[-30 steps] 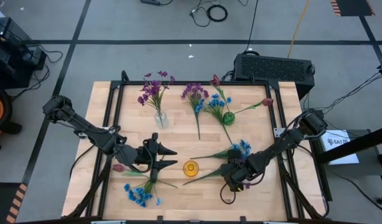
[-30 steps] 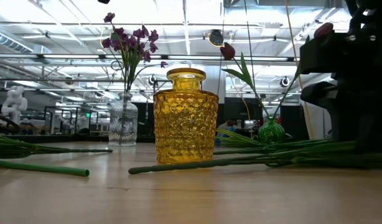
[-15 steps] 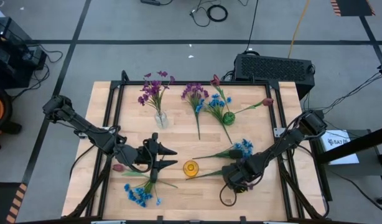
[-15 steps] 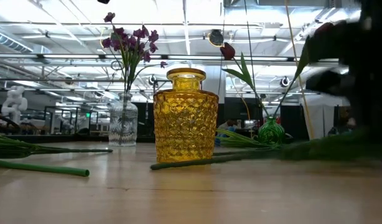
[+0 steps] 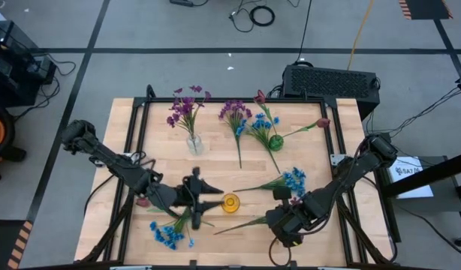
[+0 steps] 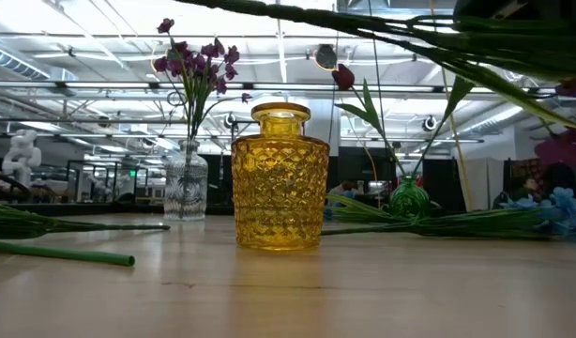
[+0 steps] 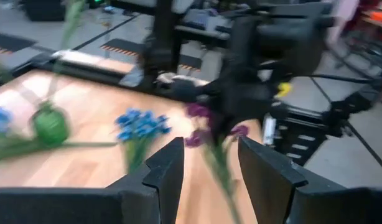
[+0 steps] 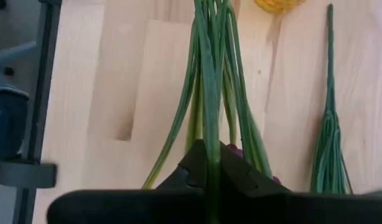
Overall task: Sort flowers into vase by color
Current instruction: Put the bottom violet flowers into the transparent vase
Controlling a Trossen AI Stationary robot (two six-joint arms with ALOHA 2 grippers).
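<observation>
While the right gripper [image 5: 284,220] clamps a lifted purple-flowered sprig [image 5: 242,222] at the yellow vase's [image 5: 230,202] four o'clock, left gripper [image 5: 204,196] open at nine, next comes tipping its stem upright.

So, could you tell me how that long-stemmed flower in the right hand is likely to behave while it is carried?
The flower would probably droop: its thin stem sticks far out from the right hand, held near one end. It looks light, so slipping seems unlikely. The trailing tip passes near the yellow vase, which looks heavy enough not to tip easily.
</observation>
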